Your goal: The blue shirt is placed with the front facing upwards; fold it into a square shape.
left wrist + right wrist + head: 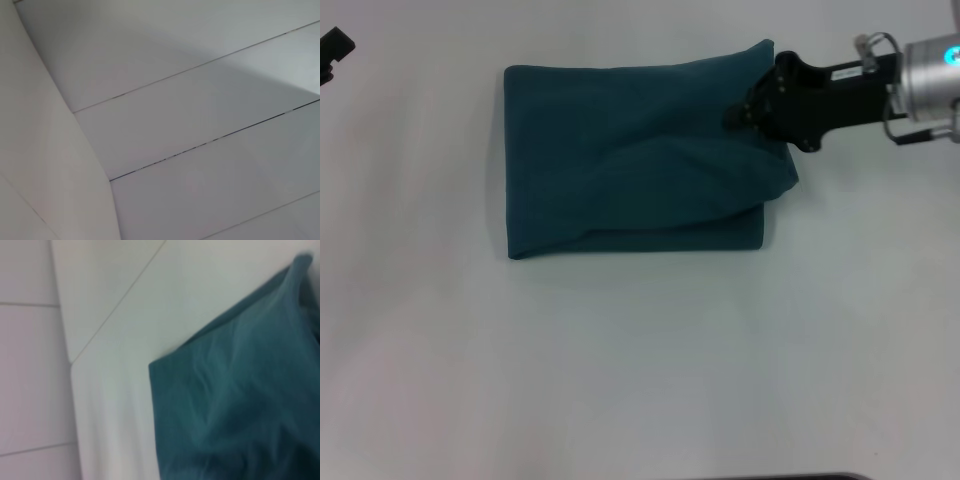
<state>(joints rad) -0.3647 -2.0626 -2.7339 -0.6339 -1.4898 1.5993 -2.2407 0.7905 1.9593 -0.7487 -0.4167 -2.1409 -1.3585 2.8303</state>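
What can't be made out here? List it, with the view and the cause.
- Right pincer, head view: fingertips sit above the blue shirt, so open or shut is unclear; the right wrist view shows cloth but no fingertips.
- Left pincer, head view: cut off by the left edge, with only a dark tip showing.
- Shirt's lettering and neck tag: folded inside, unseen in any view.
- Left wrist view: shows only pale panels.

I see the blue shirt [630, 160] folded into a rough rectangle, plain teal side up, with no lettering showing. Its left edge is straight; the right side is rumpled, the far right corner lifted in a peak.
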